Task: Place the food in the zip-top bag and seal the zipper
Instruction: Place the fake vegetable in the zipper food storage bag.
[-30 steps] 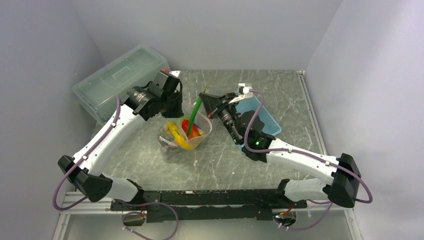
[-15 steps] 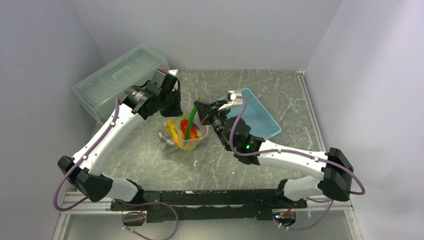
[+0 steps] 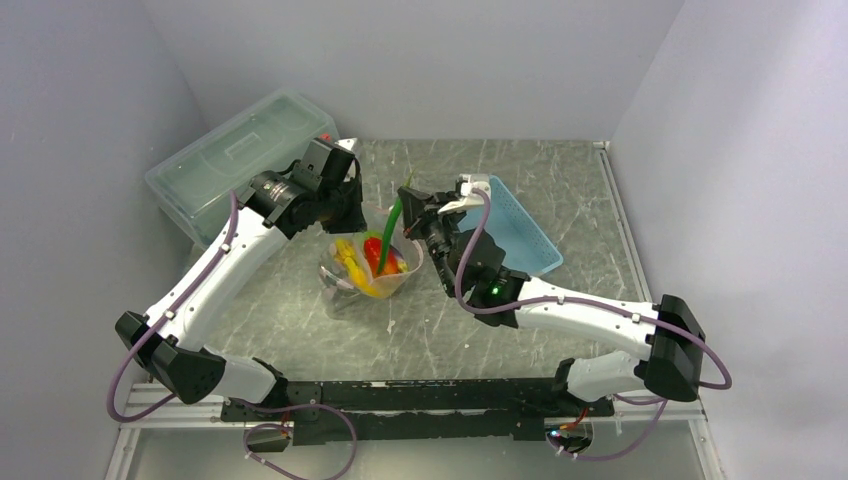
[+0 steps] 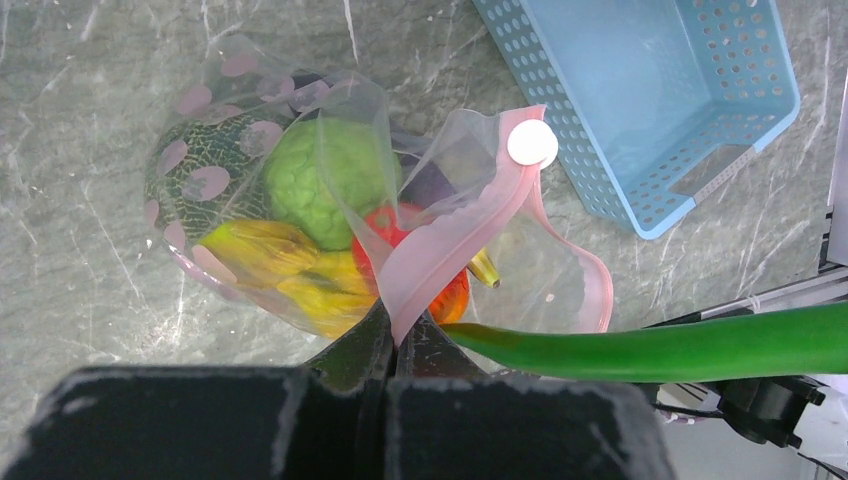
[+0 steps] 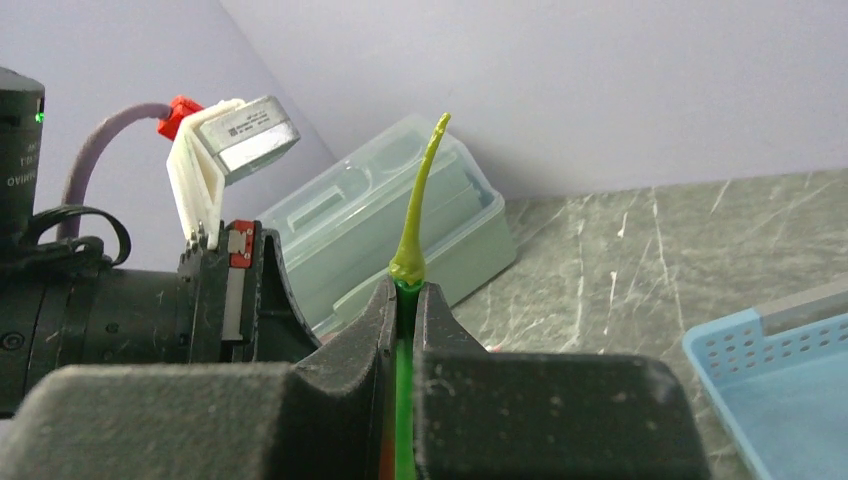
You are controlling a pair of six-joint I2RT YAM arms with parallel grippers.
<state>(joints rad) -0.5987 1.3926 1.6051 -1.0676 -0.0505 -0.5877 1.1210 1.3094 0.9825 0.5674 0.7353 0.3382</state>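
Top external view: on a grey table [image 3: 450, 330] we see three containers. The largest is a translucent box [image 3: 235, 155] at the far left, lid on; we cannot tell what is in it. Next is a light-blue basket [image 3: 520, 235] at the far right, its perforated sides in plain sight from the left wrist view.

Between them, at the middle of the table, sits the bag [image 3: 345, 285], clear plastic with pale pink dots, its mouth gaping upward. Inside it, in the left wrist view, we see a dull-green lump [image 4: 325, 180] beside a darker netted piece [image 4: 190, 180], yellow bananas [image 4: 290, 270] below them, and a red-orange piece [image 4: 385, 225] near the mouth.

A long green pod [image 3: 392, 230] slants from the right gripper [image 3: 412, 212] down toward the bag's mouth. We cannot tell whether its tip is inside the bag. In the right wrist view the jaws pinch it just below its pale, curved stalk.

The zipper [image 4: 450, 240] is a pink strip along the mouth, unsealed and curling in a loop, with a small white disc [image 4: 532, 143] on it. The left gripper [image 4: 395, 335] has its jaws closed tight on this strip, lifting that edge above the food.
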